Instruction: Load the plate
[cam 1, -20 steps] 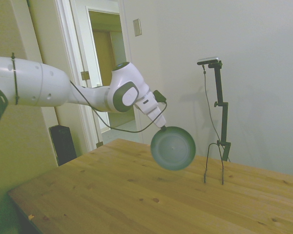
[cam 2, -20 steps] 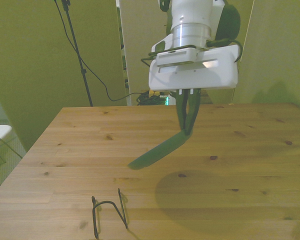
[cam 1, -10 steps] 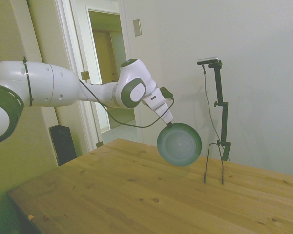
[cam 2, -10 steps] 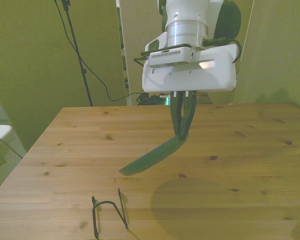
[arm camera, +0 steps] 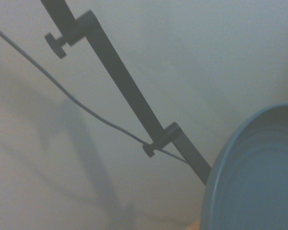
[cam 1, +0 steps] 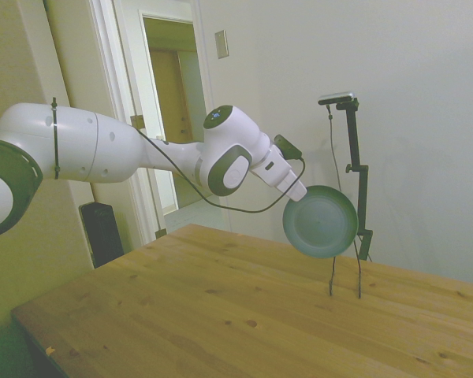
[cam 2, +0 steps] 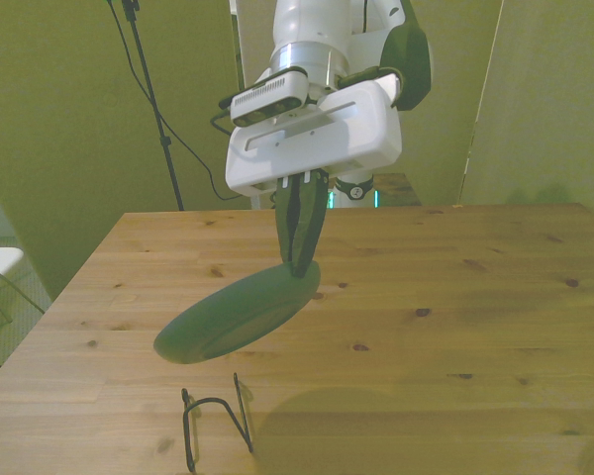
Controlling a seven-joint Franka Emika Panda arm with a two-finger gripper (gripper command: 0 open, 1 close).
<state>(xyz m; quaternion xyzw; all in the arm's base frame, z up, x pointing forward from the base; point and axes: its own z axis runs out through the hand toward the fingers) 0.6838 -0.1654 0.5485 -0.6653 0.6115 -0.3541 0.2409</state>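
Your biggest risk is the plate [cam 2: 233, 312] missing the small black wire rack [cam 2: 216, 426] at the table's [cam 1: 221, 315] near edge in the front view: the plate hangs in the air above the rack, tilted, so a poor line-up could knock the rack or clip its loops. The gripper [cam 2: 300, 259] is clamped on one point of the rim only, so you may see it swing or slip. The rack holds nothing and the plate looks bare.

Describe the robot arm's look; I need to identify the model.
A glossy white arm with rounded segments and dark grey joint caps; a thin black cable loops along it. The gripper is a white rectangular block with two slim dark fingers.
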